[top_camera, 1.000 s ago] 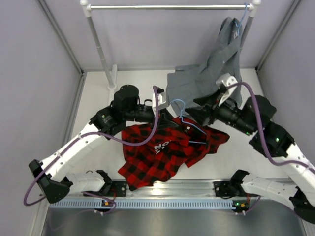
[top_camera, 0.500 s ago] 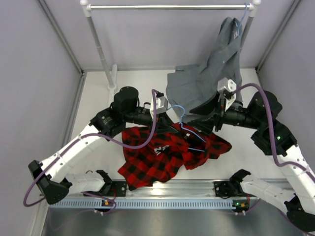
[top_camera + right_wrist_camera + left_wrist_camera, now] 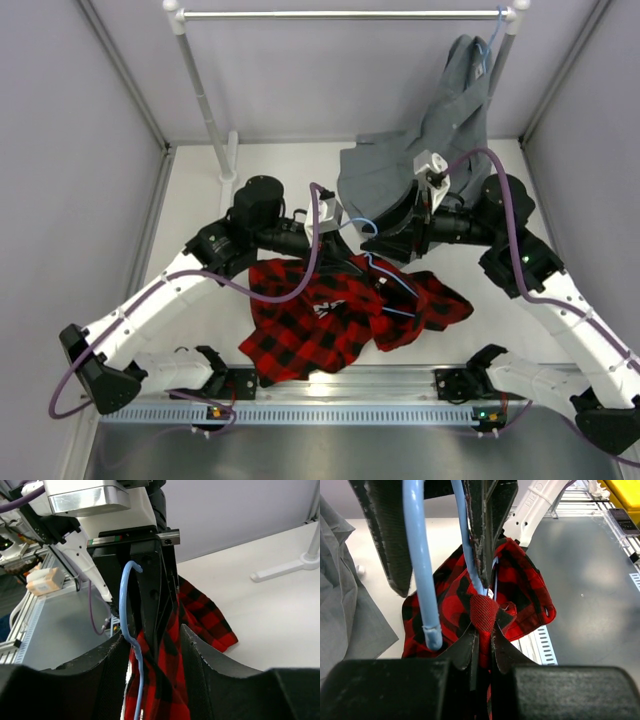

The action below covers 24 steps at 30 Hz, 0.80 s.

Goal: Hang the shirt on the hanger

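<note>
Grey walls close in a white table (image 3: 200, 200), with a rail (image 3: 340, 14) across the back. At left, the left arm reaches in toward the middle, and the left gripper (image 3: 483, 627) is clenched on a raised fold of the shirt (image 3: 310, 330) just where the hanger (image 3: 420, 570) wire runs down into the cloth. The rest of the red-and-black shirt lies bunched on the table between the two arms, near the front edge, its dark lettered panel facing up. The hanger stands tilted over the shirt's upper edge, hook uppermost in the gap between the two grippers, while its lower wire slants down to the right across the plaid. Facing the left gripper from the right, the right gripper (image 3: 152, 637) has its fingers spread apart on either side of the hanger neck and the lifted cloth; the wire sits just beside one finger, and no squeeze on either thing shows. Behind it, a grey shirt (image 3: 400, 165) hangs from the right end of the rail, and its hem spreads onto the table.
</note>
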Each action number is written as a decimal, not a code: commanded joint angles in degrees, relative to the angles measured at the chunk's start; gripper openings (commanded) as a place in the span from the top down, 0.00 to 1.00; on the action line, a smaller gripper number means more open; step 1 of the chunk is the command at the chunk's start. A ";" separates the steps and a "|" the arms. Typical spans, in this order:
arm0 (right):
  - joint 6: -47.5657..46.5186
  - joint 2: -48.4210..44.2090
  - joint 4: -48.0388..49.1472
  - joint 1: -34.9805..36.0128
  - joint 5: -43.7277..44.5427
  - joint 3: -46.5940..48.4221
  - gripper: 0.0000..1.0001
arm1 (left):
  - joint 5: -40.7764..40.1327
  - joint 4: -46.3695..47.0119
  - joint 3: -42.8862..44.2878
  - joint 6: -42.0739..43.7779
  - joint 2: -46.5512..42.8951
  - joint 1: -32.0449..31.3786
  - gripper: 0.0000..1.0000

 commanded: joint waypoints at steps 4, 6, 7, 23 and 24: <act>4.37 0.10 12.89 0.54 -4.22 -0.95 0.73 | 1.99 4.54 1.78 -0.24 0.30 -0.16 1.00; 4.37 0.45 14.12 1.25 -4.48 -1.83 0.81 | 1.38 4.54 1.95 -0.24 0.39 -0.16 1.00; 4.28 0.63 14.30 1.51 -4.57 -2.01 0.83 | 1.20 4.46 2.04 -0.32 0.48 -0.16 1.00; 0.68 -8.24 17.64 1.25 8.77 -7.72 1.00 | -16.98 4.54 0.90 -1.73 -4.26 -0.08 0.02; 0.33 -8.59 17.55 1.08 9.40 -8.33 1.00 | -18.65 4.54 0.98 -1.90 -5.40 -0.08 0.02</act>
